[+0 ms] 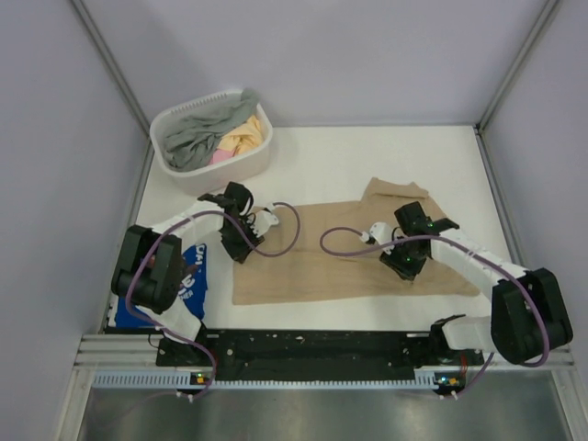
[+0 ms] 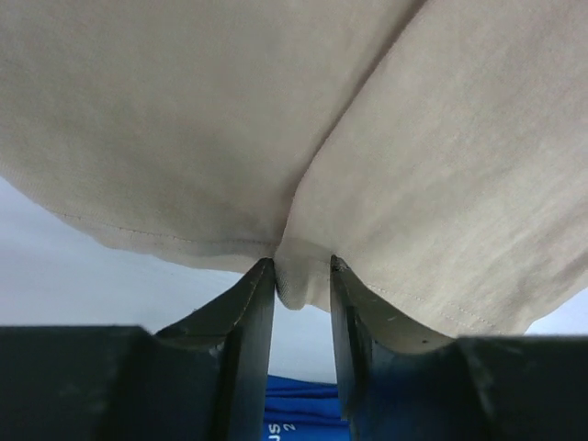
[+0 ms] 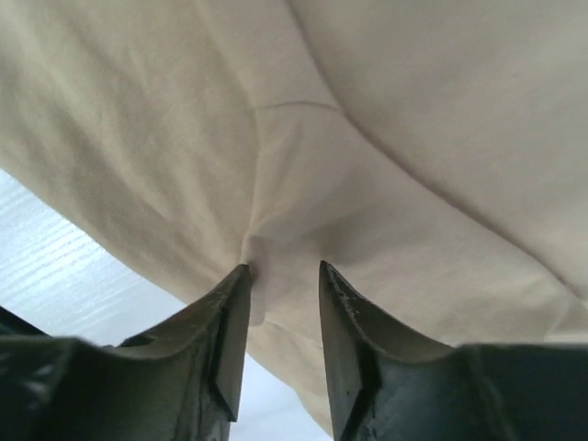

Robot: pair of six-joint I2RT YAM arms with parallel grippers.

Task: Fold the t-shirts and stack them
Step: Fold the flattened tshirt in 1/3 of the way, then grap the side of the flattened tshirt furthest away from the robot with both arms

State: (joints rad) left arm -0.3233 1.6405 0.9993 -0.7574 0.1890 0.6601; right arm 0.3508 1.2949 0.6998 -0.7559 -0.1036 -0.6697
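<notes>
The blue t-shirt (image 1: 195,285) lies at the near left corner of the table (image 1: 367,156). The left arm (image 1: 184,220) and right arm (image 1: 469,253) bend inward over the tan t-shirt (image 1: 322,253), which is spread mid-table. The left gripper (image 2: 300,273) and right gripper (image 3: 280,276), both partly open, are each over a fold of its cloth.

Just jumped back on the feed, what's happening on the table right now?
Both arms are on the tan t-shirt, spread across the table. The left hand is partly open over a fold of cloth at its left edge; the right hand is partly open over cloth towards its right side. The blue t-shirt lies apart at the near left corner, partly under the left arm, so nothing is stacked yet. The white basket at the far left holds other clothes.
</notes>
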